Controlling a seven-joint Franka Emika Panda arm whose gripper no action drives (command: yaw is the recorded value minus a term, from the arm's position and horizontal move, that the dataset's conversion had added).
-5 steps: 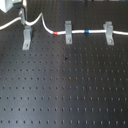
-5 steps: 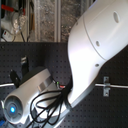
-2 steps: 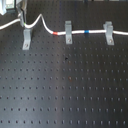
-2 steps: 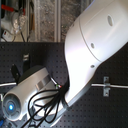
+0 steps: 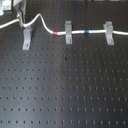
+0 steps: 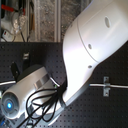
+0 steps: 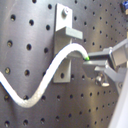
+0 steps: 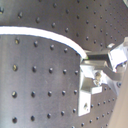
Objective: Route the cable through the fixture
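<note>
The cable (image 7: 55,70) is held pinched in the gripper (image 7: 92,62) just beside the fixture (image 7: 65,42), lifted in an arc so it can be lowered into the clip.

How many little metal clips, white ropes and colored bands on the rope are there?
Grey clips: 3
White cable: 1
Red bands: 1
Blue bands: 1
Green bands: 1
Total: 7

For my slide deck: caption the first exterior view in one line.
White cable runs through two grey clips, arching above the leftmost clip on a black perforated board.
</note>
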